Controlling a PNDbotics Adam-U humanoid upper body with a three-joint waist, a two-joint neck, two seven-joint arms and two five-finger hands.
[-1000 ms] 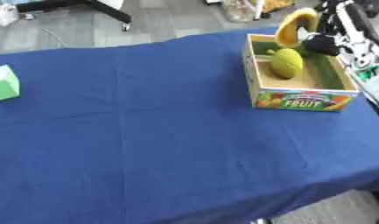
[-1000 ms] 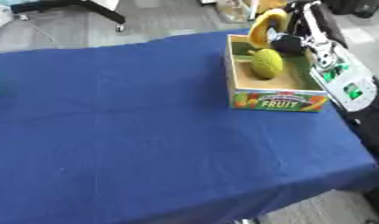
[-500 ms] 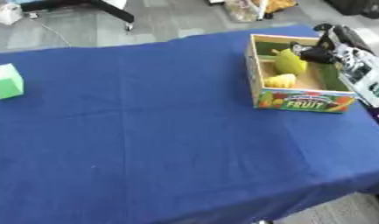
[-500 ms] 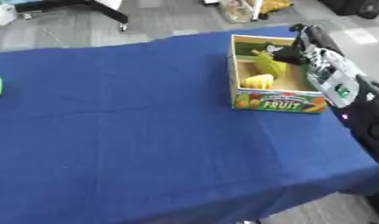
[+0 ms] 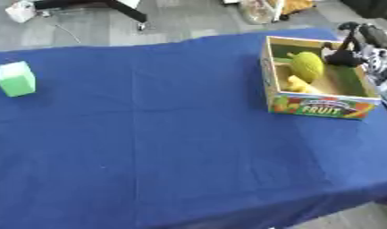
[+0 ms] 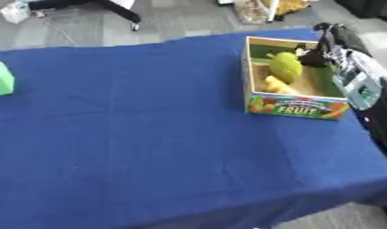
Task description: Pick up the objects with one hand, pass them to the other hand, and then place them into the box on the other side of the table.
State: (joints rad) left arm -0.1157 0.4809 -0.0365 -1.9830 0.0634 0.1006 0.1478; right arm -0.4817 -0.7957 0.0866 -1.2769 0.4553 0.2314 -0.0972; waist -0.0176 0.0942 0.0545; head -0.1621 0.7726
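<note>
At the table's far right corner, the fruit box (image 5: 320,103) stands on the blue cloth, its printed front facing the near edge. Inside lie a round green fruit (image 5: 306,65) toward the far end and a pale yellow piece (image 5: 301,84) just beside it toward the front; the two look to be touching. The right hand (image 6: 316,57) hangs over the box's far right rim, dark fingers pointing sideways into the box close to the green fruit. Whether those fingers are spread or curled, I cannot tell, and I see nothing pinched between them. The left hand shows in neither view.

Judging by this, the placing step is at its close: the fruit sits in the box and the hand needs to clear out. To do that well, the hand should rise straight up before swinging back, so the fingers do not catch the cardboard wall or drag the green fruit along. The box is light-looking card, so a sideways nudge could slide it over the cloth toward the table's right edge.

Well apart, near the far left edge, a green block (image 5: 16,79) waits untouched. It is probably next, and the left hand is the natural one to fetch it before the pass across.
</note>
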